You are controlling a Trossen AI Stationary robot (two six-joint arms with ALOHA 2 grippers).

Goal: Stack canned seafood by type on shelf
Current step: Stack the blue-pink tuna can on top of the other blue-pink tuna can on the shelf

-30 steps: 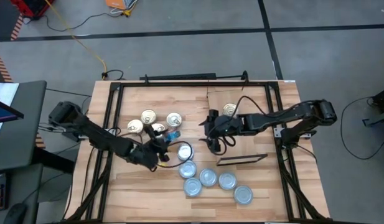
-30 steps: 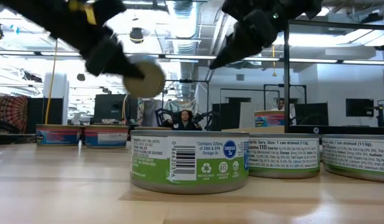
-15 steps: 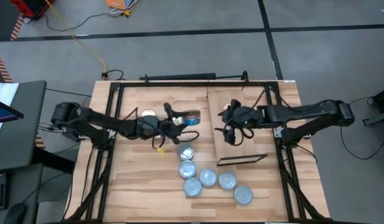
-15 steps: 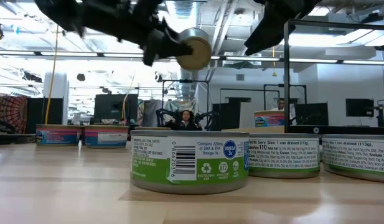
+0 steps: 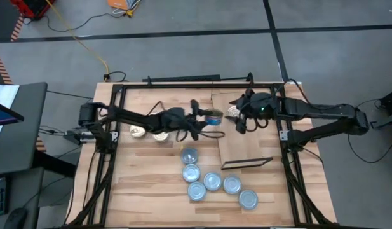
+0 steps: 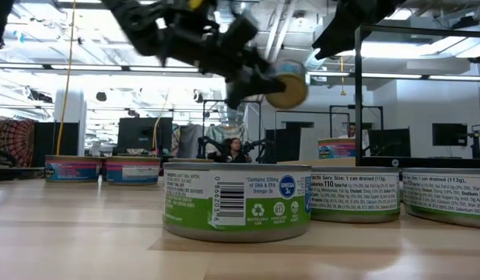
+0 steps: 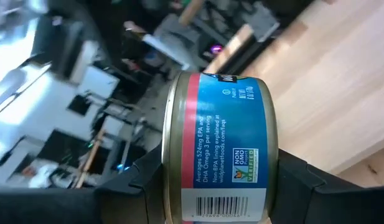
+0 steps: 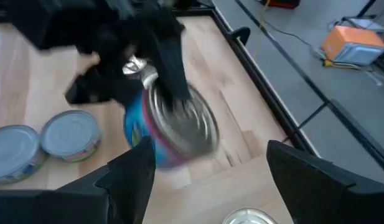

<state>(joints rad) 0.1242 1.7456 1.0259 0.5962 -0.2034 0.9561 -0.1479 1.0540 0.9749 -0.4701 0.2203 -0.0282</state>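
Left gripper [image 5: 206, 118] is carrying a blue-and-pink tin [image 5: 213, 117] tipped on its side in the air near the shelf [image 5: 245, 141], jaws partly closed around the tin's flat ends. Tin's looking rigid but slick, so gripping flat faces seems safest. Right gripper [image 5: 241, 122] is hovering just beside it over the desk [image 5: 145, 184], jaws wide and empty.

Held tin [image 7: 220, 149]: glossy printed blue-and-pink label, brushed gold metal rim. Silvery tins [image 5: 212, 182]: smooth metal tops. Tabletop [image 5: 145, 184]: matt butcher-block wood. Fingers [image 8: 132, 177]: matt black.
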